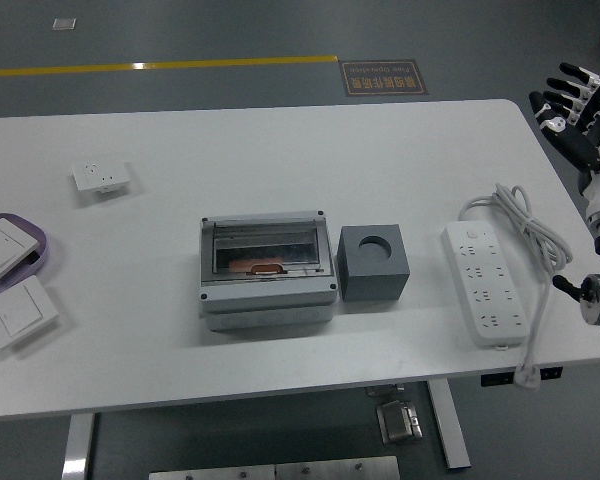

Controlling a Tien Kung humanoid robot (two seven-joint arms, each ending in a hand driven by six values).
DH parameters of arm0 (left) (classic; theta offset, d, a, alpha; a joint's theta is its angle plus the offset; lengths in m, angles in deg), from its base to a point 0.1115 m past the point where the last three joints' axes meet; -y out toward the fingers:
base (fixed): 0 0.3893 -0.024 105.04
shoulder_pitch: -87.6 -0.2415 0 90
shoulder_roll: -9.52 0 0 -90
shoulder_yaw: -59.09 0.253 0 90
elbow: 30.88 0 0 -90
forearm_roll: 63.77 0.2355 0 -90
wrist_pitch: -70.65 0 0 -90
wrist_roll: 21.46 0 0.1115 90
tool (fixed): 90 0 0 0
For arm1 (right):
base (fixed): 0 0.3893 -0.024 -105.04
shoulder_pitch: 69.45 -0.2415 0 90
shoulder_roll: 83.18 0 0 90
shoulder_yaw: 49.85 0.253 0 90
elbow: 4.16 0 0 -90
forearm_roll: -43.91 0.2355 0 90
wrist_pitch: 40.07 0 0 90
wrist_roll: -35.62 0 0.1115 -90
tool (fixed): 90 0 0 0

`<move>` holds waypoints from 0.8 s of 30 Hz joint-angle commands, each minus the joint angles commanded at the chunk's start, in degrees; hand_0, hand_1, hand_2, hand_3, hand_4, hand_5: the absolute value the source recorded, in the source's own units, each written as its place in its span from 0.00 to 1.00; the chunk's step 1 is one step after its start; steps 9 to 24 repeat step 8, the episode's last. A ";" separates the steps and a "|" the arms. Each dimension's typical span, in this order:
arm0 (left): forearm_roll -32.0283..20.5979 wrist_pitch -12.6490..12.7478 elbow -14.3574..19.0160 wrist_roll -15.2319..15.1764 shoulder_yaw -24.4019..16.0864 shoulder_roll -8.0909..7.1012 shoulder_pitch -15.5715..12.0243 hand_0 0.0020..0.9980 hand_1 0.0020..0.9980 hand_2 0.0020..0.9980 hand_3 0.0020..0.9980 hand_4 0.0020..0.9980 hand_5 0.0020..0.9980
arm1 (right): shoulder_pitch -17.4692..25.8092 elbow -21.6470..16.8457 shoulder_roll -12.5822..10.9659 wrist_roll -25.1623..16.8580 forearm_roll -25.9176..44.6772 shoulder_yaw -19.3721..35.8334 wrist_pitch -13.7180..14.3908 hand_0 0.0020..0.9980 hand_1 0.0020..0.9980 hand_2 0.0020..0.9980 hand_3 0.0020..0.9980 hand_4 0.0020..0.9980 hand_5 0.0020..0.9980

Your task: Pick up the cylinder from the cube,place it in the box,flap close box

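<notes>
A grey box with a clear flap lid lies shut at the table's middle. An orange-brown object shows through the lid. A dark grey cube stands just right of the box, its round top hole empty. My right hand is raised at the far right, beyond the table's right edge, fingers spread and empty. My left arm is out of view.
A white power strip with its coiled cable lies right of the cube. A white socket lies at the left. Two white switches lie at the left edge, one on a purple tray.
</notes>
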 joint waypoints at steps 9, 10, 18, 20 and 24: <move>-0.49 -0.03 -0.19 0.13 0.30 0.15 -0.08 0.64 0.64 0.58 0.65 0.71 0.31 | -0.28 0.08 0.08 -1.32 1.37 -0.44 0.38 0.75 0.69 0.70 0.71 0.83 0.25; -0.49 -0.03 -0.19 0.13 0.30 0.15 -0.08 0.64 0.64 0.58 0.65 0.71 0.31 | -0.28 0.08 0.08 -1.32 1.37 -0.44 0.38 0.75 0.69 0.70 0.71 0.83 0.25; -0.49 -0.03 -0.19 0.13 0.30 0.15 -0.08 0.64 0.64 0.58 0.65 0.71 0.31 | -0.28 0.08 0.08 -1.32 1.37 -0.44 0.38 0.75 0.69 0.70 0.71 0.83 0.25; -0.49 -0.03 -0.19 0.13 0.30 0.15 -0.08 0.64 0.64 0.58 0.65 0.71 0.31 | -0.28 0.08 0.08 -1.32 1.37 -0.44 0.38 0.75 0.69 0.70 0.71 0.83 0.25; -0.49 -0.03 -0.19 0.13 0.30 0.15 -0.08 0.64 0.64 0.58 0.65 0.71 0.31 | -0.28 0.08 0.08 -1.32 1.37 -0.44 0.38 0.75 0.69 0.70 0.71 0.83 0.25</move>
